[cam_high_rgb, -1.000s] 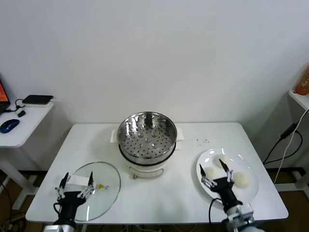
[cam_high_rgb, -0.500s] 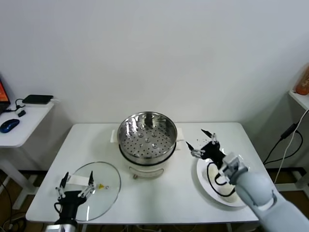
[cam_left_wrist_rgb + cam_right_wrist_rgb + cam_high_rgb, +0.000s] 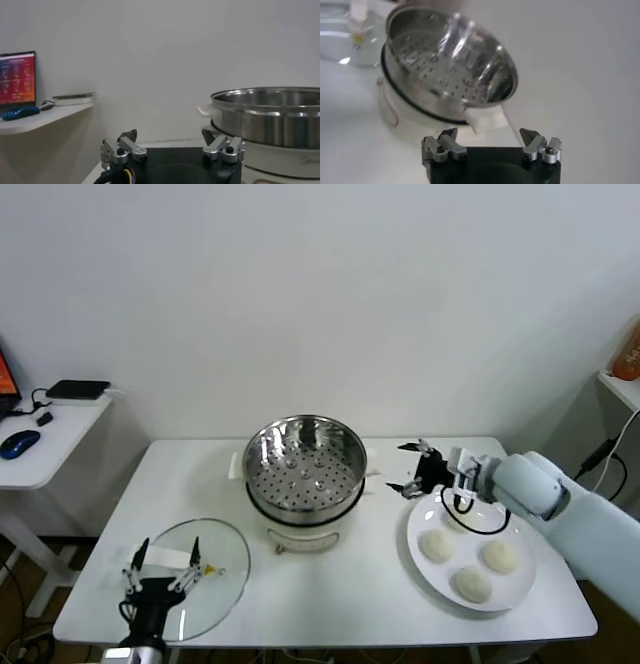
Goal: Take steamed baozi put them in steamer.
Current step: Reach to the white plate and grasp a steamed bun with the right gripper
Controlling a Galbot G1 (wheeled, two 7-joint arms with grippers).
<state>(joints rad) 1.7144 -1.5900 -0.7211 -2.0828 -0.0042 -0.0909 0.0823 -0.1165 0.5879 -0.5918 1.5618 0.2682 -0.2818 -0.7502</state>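
Note:
The steamer (image 3: 305,469) is a shiny steel pot with a perforated tray, on a white base at the table's middle, with nothing inside. Four cream-white baozi (image 3: 436,545) (image 3: 499,556) (image 3: 471,584) lie on a white plate (image 3: 512,595) at the right; one is partly hidden. My right gripper (image 3: 412,467) is open and empty, hovering between the steamer and the plate's far left edge. In the right wrist view the gripper (image 3: 490,137) faces the steamer (image 3: 450,60). My left gripper (image 3: 160,569) is open and parked at the front left.
A round glass lid (image 3: 215,564) lies flat under the left gripper. A low white side table (image 3: 40,449) with a mouse and a black box stands at the left. An orange bottle (image 3: 630,349) sits on a shelf at the far right.
My right arm has swung from the plate's front to its far left edge, beside the steamer, uncovering the buns. The left gripper has barely moved.

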